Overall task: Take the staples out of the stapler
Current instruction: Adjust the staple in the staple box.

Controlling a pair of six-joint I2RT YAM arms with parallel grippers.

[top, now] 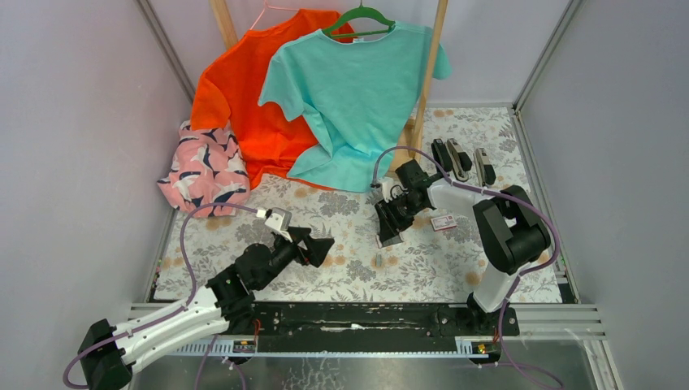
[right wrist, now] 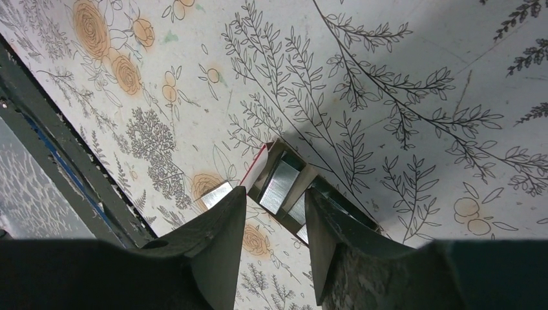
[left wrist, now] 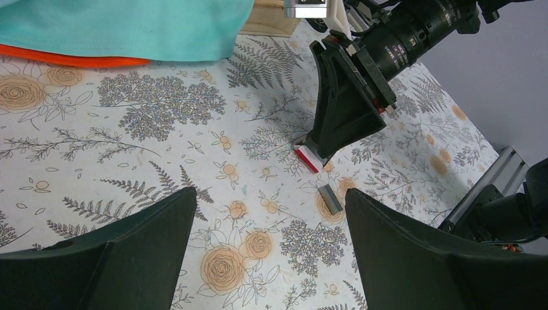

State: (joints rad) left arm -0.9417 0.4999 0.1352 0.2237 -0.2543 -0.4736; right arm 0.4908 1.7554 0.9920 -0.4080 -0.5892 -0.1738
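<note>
Left gripper [top: 321, 248]: spread wide, nothing between its black fingers [left wrist: 116, 258], held well above the floral-print worktop [top: 357, 280] not far from the front rail. Just ahead of it, flat and loose on the print: short silvery strip of staples [left wrist: 330, 198], apart from both arms and touched by nothing.

Just beyond the strip: small red-and-white piece [left wrist: 308, 158] with silvery metal showing inside, lying flat on the worktop. Planted tip-down over that piece: right gripper [top: 387, 237], part-closed, its dark fingers [right wrist: 220, 239] straddling the silvery metal. Cannot tell whether pinching it or only bracketing it. From the right wrist, loose strip just outside one finger, close to the tip. Most of the red-and-white piece covered by the right gripper and hidden from above.

To the right of that gripper, near its forearm: small white-and-pink rectangular box [top: 444, 223], with the right wrist standing between it and the left arm.

Farther back, toward the right rear of the worktop: three dark stapler-shaped objects [top: 459, 158], side by side.

At the back: wooden rack [top: 223, 20] carrying a teal T-shirt [top: 349, 97] on a green hanger and an orange T-shirt [top: 244, 106] partly behind it, both hems draped onto the worktop. Against the left wall: pink bird-print cloth bundle [top: 203, 171].
</note>
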